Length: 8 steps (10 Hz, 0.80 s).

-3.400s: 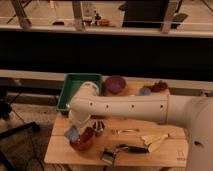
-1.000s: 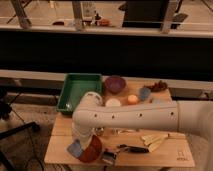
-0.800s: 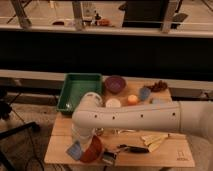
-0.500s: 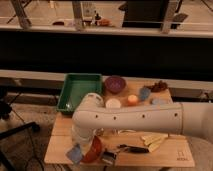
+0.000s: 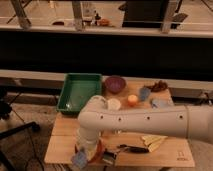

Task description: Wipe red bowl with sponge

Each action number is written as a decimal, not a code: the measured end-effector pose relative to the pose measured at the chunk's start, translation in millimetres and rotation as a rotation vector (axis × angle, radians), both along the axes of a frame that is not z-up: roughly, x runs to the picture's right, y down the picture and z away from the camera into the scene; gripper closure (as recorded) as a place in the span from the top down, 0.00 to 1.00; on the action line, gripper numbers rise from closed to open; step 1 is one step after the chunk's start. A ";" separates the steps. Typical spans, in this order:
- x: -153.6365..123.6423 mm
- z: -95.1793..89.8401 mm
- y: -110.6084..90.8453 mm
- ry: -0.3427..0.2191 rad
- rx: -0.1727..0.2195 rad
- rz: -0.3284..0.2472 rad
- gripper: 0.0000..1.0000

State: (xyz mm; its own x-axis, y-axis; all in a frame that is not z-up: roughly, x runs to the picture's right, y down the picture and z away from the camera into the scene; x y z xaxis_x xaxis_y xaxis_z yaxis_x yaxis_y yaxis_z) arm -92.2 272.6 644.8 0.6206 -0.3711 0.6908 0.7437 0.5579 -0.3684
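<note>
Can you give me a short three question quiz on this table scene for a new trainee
1. True or false: the green tray sits at the back left of the wooden table.
2. Which bowl does the arm's hand hang over? A) the purple bowl at the back, B) the red bowl at the front left edge.
3. Fill in: the light blue block at the hand is the ___.

Key
1. True.
2. B. The arm covers most of the red bowl; only its rim shows.
3. Sponge, held up above the table in front of the red bowl.
</note>
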 end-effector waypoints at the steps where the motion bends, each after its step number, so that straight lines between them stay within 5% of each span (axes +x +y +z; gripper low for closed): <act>1: 7.5 2.8 2.4 0.014 0.002 0.014 0.00; 6: 42.4 17.4 14.8 0.062 0.055 0.062 0.00; 8: 48.3 17.1 14.4 0.059 0.106 0.047 0.00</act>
State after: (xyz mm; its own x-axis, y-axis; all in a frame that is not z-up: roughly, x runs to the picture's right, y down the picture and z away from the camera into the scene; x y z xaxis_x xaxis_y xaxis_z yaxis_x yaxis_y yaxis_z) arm -44.0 287.0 661.9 0.6775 -0.4097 0.6108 0.6945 0.6297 -0.3481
